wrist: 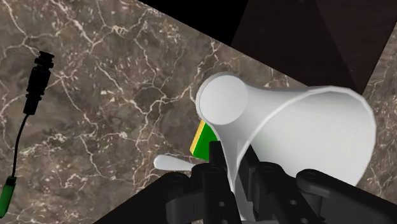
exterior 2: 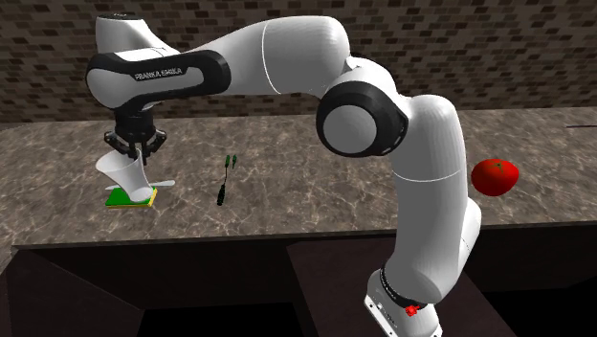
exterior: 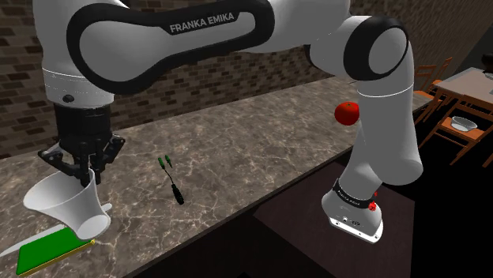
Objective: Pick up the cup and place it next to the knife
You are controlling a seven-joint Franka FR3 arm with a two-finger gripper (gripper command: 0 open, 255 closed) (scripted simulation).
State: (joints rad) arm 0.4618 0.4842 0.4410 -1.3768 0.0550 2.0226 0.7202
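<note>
White cup [exterior: 65, 202] is clamped by its wall between the pinched fingers of the gripper [exterior: 84, 172]. It is tilted, mouth toward the shoulder view's left, base low. Its inside shows bare white wall. The cup sits at the counter's [exterior: 261, 146] end on the shoulder view's left, near the front edge, over a green slab [exterior: 46, 253] with a yellow edge; cannot tell if base and slab touch. A slim black-and-green tool [exterior: 172, 182] lies mid-counter, apart from the cup. The arm [exterior: 197, 31] arches over the counter, wrist pointing straight down.
</note>
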